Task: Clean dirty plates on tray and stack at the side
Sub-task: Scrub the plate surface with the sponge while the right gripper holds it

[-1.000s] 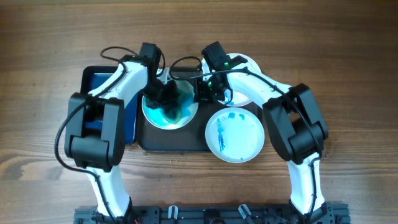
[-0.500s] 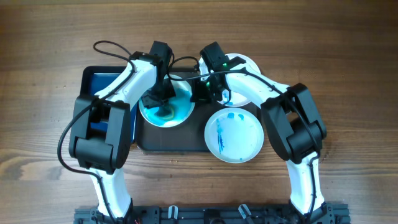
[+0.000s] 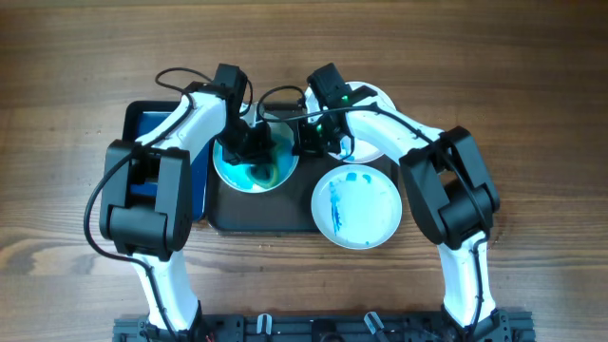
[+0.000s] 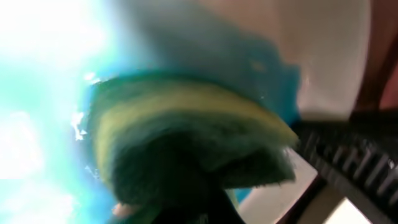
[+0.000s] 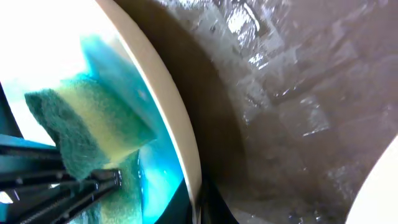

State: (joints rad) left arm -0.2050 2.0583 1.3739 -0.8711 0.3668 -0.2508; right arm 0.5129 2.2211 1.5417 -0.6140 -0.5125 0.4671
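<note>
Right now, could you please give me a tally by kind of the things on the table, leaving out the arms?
Plates: 3, the teal-smeared plate, the streaked front plate and the back plate
Trays: 2, the dark tray and the blue tray
Sponge: 1
Total: 6

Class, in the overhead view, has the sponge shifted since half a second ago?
Yes. The sponge has slid across the smeared plate toward the right gripper, away from the blue tray.
</note>
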